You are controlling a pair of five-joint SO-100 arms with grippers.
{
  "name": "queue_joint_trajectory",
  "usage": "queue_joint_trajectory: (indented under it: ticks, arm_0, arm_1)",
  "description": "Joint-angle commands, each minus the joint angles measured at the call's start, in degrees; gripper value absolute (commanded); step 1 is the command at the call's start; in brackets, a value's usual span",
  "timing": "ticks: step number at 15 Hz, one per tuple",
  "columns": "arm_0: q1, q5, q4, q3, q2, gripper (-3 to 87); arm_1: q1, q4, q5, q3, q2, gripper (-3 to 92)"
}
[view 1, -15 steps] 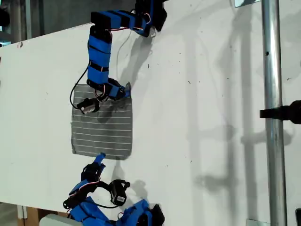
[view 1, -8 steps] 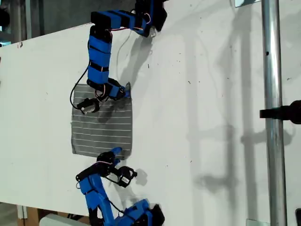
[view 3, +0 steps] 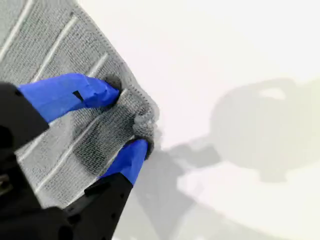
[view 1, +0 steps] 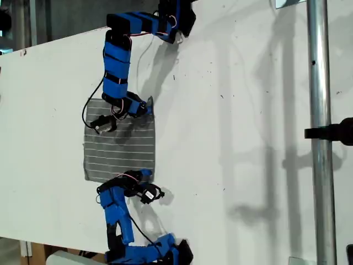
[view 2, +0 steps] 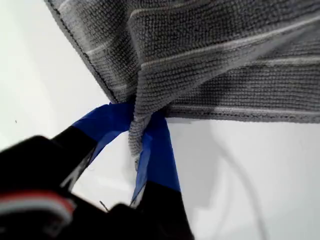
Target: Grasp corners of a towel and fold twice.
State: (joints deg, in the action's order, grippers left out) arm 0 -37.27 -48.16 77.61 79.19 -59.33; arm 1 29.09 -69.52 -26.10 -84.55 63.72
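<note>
Grey striped towel bears no readable label

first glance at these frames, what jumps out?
The striped grey towel lying flat on the white table, toward the exterior view's left, with a blue arm at each end. My first gripper is shut on one corner, bunching it, and my second gripper straddles another corner, its fingertips pressing the cloth. A metal pole stands at the exterior view's right.
</note>
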Motion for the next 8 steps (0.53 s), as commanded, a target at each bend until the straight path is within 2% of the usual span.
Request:
queue_joint_trajectory:
  ticks: [1, 3, 5, 8]
  arm_0:
    - [-1.67, -0.09, 2.64, -2.72, 1.76, 3.8]
    - [-1.85, 0.18, 2.81, -2.81, 1.76, -1.5]
    - [-0.97, -0.62, 3.87, -2.81, 0.53, -1.6]
    - [5.62, -2.46, 9.23, -3.69, -8.70, -1.6]
  arm_1:
    - [-0.09, 0.18, 0.26, 0.44, 1.76, -0.2]
    - [0.00, -0.09, 0.35, -0.44, 3.16, -0.2]
    - [0.00, -1.14, 0.35, -1.41, 5.54, -0.2]
    - [-4.22, -4.83, -2.72, -5.89, 15.29, -0.2]
